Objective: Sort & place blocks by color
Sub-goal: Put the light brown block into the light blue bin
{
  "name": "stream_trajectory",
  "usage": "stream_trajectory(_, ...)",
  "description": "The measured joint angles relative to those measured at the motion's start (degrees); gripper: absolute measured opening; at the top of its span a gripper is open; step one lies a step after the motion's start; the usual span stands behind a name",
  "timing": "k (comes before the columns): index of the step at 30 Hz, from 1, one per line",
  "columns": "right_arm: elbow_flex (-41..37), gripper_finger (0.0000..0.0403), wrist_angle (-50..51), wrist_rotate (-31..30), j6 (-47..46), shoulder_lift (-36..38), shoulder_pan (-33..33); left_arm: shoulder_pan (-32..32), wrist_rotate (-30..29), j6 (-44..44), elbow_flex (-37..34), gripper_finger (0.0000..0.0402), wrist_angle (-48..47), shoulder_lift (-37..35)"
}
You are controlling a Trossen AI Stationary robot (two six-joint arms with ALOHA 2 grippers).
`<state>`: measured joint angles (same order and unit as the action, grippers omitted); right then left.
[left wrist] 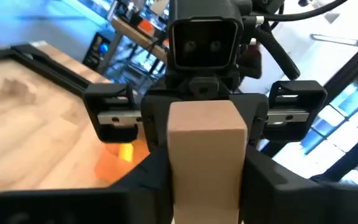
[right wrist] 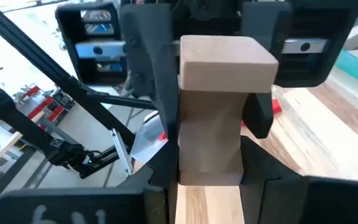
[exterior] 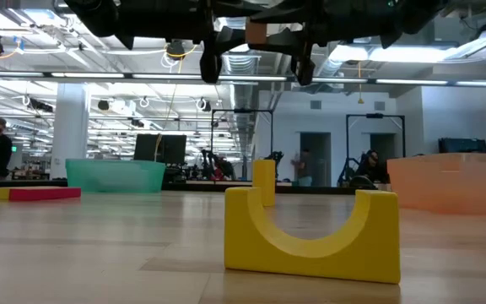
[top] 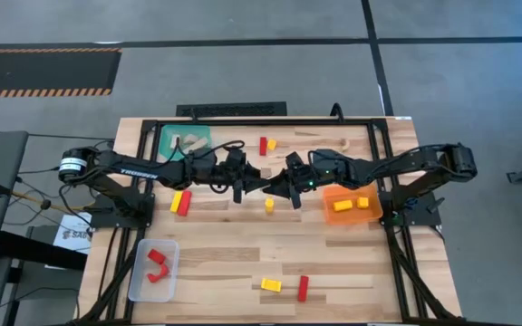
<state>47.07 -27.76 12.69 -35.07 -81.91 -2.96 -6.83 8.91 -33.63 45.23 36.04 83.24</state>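
Above the table's middle my two grippers meet tip to tip, and both are shut on one pale wood block [exterior: 256,32]. My left gripper [top: 256,186] reaches in from the table's left and my right gripper [top: 285,186] from its right. Loose blocks lie on the table: a red and a yellow one [top: 181,201], a yellow cylinder [top: 268,206], a red and a yellow one [top: 265,145], a pale one [top: 343,143], a yellow one [top: 271,285] and a red one [top: 303,288]. My left gripper pinches one end of the pale block [left wrist: 204,168] between its two fingers [left wrist: 154,180], on two opposite sides. The fingers come level from the table's left. The block is lifted clear of the table. My right gripper pinches the block's other end [right wrist: 209,155] between its two fingers [right wrist: 257,168], level from the table's right. The far end [right wrist: 225,59] sticks out between the left gripper's fingers [right wrist: 157,93]. The block hangs clear, high above the tabletop.
A teal tray [top: 184,140] with pale blocks stands at the far left. An orange tray [top: 352,206] with yellow blocks is at the right, a clear tray [top: 152,269] with red blocks at the near left. A yellow arch block [exterior: 310,232] stands close to the low camera.
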Motion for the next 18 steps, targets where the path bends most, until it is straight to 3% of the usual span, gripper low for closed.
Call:
stream_trajectory(3,0.00,0.0127,0.40,0.00,-0.31,0.00,-0.24,-0.72,1.43,-0.24,0.00,0.0101,-0.04,0.02)
stream_trajectory(9,0.00,0.0293,1.19,0.83,-2.89,0.19,-1.54,-3.96,4.57,1.14,0.00,0.0101,-3.59,-1.14)
stream_trajectory(14,0.07,0.0384,9.52,1.60,-6.12,2.15,-3.32,-10.73,0.55,9.02,-0.10,0.0101,-22.07,-9.56)
stream_trajectory(18,0.07,0.0385,15.19,1.15,-6.12,2.60,-3.48,-18.26,-8.23,13.59,-0.09,0.0101,-38.66,-17.37)
